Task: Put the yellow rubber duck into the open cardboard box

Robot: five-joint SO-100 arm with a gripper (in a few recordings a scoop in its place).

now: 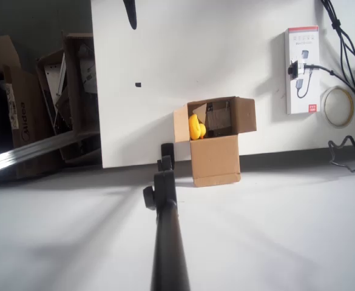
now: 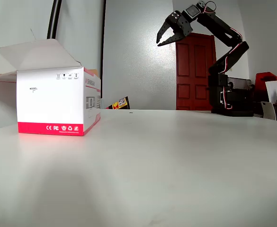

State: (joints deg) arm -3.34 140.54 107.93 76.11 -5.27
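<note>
In the overhead view the small light-brown cardboard box (image 1: 215, 151) stands open, flaps spread. The yellow rubber duck (image 1: 195, 128) lies inside it against the left wall, partly hidden by the box's rim. A black stand (image 1: 166, 150) shows just left of the box, apart from it, coming in from the bottom edge. In the fixed view the gripper (image 2: 163, 39) hangs high above the table, jaws shut with nothing between them.
A white and red product box (image 1: 301, 70) (image 2: 58, 106) lies on the table, with black cables (image 1: 347, 42) and a tape roll (image 1: 338, 106) beside it. Darker cartons (image 1: 25, 121) stand off the table's left edge. The arm's base (image 2: 230, 101) sits at the far right.
</note>
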